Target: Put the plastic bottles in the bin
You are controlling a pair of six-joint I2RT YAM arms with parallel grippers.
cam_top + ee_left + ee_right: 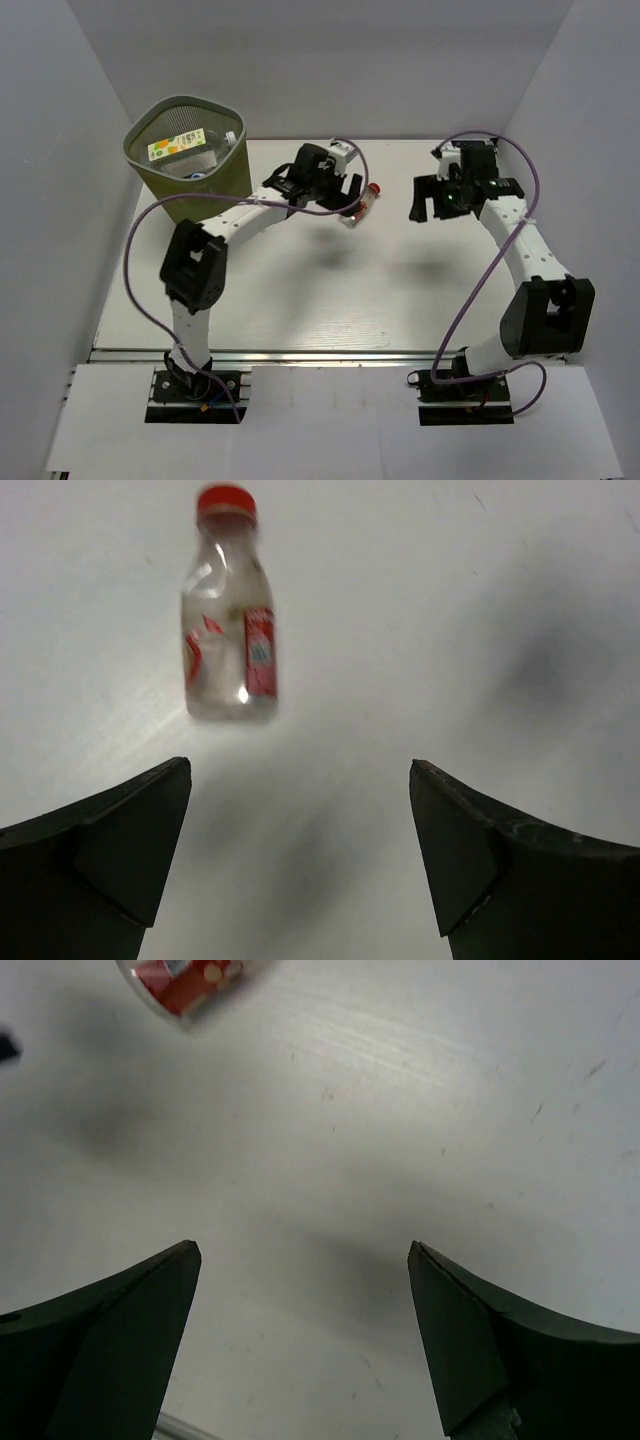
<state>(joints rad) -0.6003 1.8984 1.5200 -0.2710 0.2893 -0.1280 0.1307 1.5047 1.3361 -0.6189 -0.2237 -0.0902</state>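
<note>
A red-capped clear bottle (364, 204) with a red label lies on the white table between my two grippers. In the left wrist view the bottle (228, 630) lies ahead of my open fingers, cap pointing away. My left gripper (335, 192) is open and empty, just left of the bottle. My right gripper (428, 200) is open and empty, to the bottle's right; its wrist view shows only the bottle's labelled end (185, 982) at the top edge. The olive-green mesh bin (190, 150) stands at the back left and holds bottles, among them one with a yellow-green label (176, 146).
White walls close the table at the back and both sides. The bin's rim (232, 120) is near my left arm's forearm. A purple cable (350, 150) loops over the left gripper.
</note>
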